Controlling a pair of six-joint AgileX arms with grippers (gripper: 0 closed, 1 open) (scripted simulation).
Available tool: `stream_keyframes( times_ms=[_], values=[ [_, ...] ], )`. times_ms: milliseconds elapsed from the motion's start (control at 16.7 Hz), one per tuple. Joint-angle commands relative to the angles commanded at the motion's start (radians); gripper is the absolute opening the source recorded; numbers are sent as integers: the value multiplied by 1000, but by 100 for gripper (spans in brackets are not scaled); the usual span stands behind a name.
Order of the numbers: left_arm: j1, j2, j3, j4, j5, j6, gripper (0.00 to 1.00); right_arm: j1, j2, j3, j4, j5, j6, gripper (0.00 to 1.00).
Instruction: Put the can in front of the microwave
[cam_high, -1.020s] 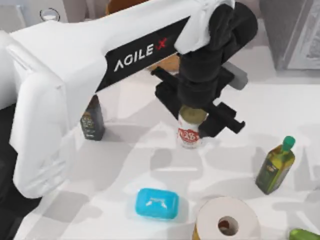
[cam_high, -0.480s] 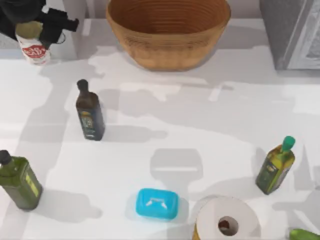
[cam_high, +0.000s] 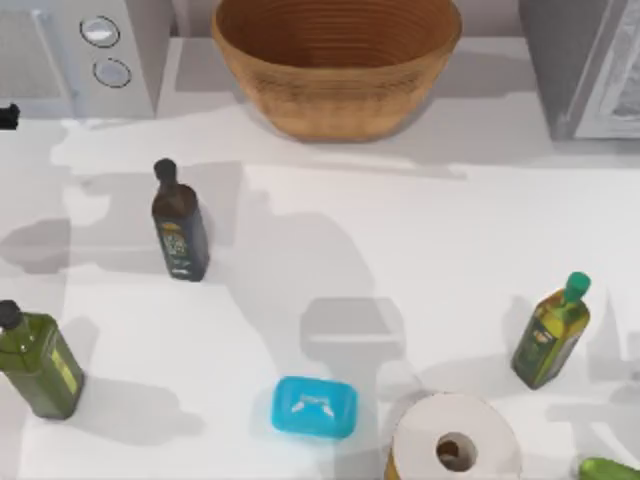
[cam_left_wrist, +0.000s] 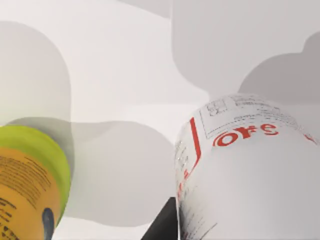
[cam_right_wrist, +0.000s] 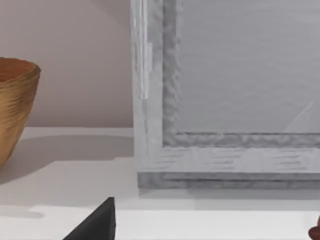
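Can (cam_left_wrist: 250, 170) tight against left wrist camera. Left gripper (cam_high: 7, 116) at surface's 10 o'clock, by microwave (cam_high: 80, 60); fingers (cam_left_wrist: 161, 227) look clamped on it. Likely light, rigid, slick; hold mid-body. Right gripper (cam_right_wrist: 95, 222) parked facing grey box (cam_right_wrist: 225, 100), state can't tell.

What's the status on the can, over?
Left gripper at table's left edge, before microwave. Can close at left wrist, beside yellow-green container. Right gripper parked by grey box.

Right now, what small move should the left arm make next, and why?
Probably lower the can in front of the microwave: the can is close under the left wrist camera, and the left gripper sits at the table's left edge by it. Right gripper idles by the grey box.
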Motion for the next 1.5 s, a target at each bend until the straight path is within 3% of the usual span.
stream_keyframes(
  times_ms=[780,1500],
  values=[
    [0,2,-28,30,0,0,0,0,0,0,0,0,0,100],
    [0,2,-28,30,0,0,90,0,0,0,0,0,0,100]
  ],
)
